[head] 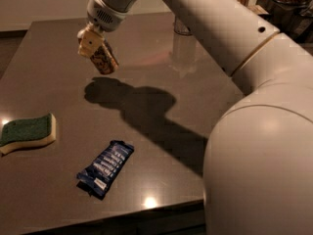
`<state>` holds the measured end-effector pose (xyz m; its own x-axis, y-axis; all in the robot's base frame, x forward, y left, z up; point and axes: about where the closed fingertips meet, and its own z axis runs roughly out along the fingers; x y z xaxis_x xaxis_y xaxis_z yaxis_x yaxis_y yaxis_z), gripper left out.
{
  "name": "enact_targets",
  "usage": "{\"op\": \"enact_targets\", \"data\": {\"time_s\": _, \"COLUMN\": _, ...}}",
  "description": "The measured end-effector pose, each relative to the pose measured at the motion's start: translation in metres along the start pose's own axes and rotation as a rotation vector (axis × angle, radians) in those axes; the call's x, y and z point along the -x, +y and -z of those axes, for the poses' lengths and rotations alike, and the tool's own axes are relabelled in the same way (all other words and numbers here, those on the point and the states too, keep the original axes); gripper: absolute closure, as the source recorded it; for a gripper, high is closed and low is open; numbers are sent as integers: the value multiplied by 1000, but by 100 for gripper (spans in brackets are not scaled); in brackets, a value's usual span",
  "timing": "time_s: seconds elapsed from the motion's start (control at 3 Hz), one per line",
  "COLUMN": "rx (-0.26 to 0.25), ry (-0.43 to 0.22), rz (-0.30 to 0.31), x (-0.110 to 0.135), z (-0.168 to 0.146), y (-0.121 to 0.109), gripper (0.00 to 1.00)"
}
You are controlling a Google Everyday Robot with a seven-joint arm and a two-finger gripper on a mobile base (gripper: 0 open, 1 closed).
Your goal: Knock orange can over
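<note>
orange-gold slim aluminium can [105, 58]: tilted, not yet flat.
cream pincer [91, 40] at its top; closed.

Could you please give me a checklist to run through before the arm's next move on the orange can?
1. Gripper at the orange can: ok, it sits at the can's upper end, over the far left part of the table.
2. Can lying flat: not ok, it is tilted, top toward the gripper, not yet down.
3. Can's lower end resting on the table: not ok, it is clear of the table.
4. Room for the can to fall: ok, the tabletop around it is bare.
5. Other things out of the way: ok, the sponge and the blue snack bar lie apart from the can, near the front edge.
</note>
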<state>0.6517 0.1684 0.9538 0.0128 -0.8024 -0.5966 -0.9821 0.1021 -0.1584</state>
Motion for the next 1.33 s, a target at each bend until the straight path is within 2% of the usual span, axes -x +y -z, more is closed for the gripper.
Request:
{"op": "enact_targets", "data": {"time_s": 0.67, "rx": 70, "ry": 299, "rz": 164, "x": -51, "z": 21, "y": 27, "gripper": 100}}
{"op": "enact_targets", "data": {"time_s": 1.0, "rx": 101, "ry": 397, "rz": 285, "x": -71, "z": 25, "y": 39, "gripper": 83}}
{"op": "enact_targets", "data": {"time_s": 1.33, "rx": 130, "ry": 462, "rz": 397, "x": -86, "z": 22, "y": 51, "gripper": 60}}
